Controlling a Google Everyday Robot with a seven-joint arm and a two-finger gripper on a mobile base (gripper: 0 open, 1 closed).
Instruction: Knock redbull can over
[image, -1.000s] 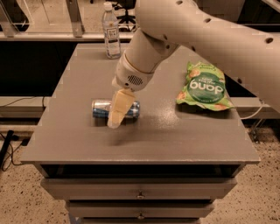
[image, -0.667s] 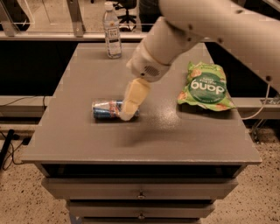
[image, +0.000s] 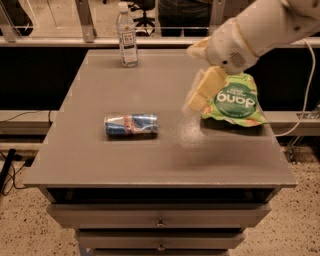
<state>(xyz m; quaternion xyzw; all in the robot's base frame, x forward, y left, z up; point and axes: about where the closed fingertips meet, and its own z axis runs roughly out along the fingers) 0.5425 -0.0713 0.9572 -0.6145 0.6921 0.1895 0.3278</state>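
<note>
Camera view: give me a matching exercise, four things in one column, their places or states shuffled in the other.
1 can
2 bottle
3 bag
4 gripper

A upright at the far edge of the table
B in the air, just left of the bag
C lying on its side, left of centre
D lying flat at the right side

Pairs: 1-C, 2-A, 3-D, 4-B

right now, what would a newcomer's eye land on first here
The big white arm reaches in from the upper right, its gripper hanging above the table by a green snack bag. The redbull can lies on its side left of centre, apart from the gripper. A water bottle stands upright at the far edge.
</note>
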